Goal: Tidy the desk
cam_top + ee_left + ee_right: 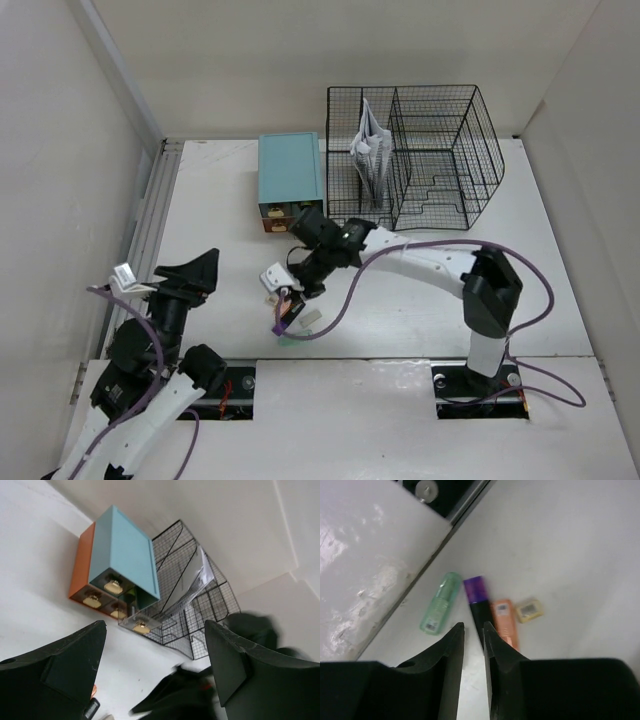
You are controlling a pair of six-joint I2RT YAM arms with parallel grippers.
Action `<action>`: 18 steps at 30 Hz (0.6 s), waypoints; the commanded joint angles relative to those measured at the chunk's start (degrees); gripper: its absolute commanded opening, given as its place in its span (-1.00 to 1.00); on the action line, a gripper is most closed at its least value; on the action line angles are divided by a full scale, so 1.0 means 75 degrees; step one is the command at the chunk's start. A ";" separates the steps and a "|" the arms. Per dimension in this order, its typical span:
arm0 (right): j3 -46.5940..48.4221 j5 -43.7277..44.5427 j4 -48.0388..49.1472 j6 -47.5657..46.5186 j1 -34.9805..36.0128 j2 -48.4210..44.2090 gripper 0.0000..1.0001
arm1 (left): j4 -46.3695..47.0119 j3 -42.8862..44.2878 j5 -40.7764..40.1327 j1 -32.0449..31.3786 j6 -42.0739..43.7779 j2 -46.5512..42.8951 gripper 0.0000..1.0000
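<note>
Right gripper (473, 630) nearly closed, holding nothing, hovers over desk (420, 310); purple marker (478, 600) lies just ahead of its tips, long axis roughly in line with fingers. Left gripper (155, 665) wide, farther away.

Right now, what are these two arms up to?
They are tidying a desk. The right gripper, nearly closed and empty, hovers over a row of small items: a green tube, a purple-capped marker, an orange one and an eraser. The left gripper is open, facing the drawer box and wire rack.
</note>
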 commanded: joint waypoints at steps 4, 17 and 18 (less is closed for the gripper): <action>-0.0270 0.0774 0.0684 0.0126 0.0410 0.0680 -0.39 | -0.0825 0.0868 -0.0592 -0.0018 0.0225 -0.1326 0.54; 0.0855 0.1420 0.0380 0.0126 0.1090 0.2087 -0.21 | -0.1177 0.1279 -0.0991 -0.0018 0.0329 -0.1396 0.56; 0.0925 0.1420 0.0380 0.0126 0.1172 0.2192 -0.21 | -0.1177 0.1279 -0.0991 -0.0018 0.0329 -0.1396 0.56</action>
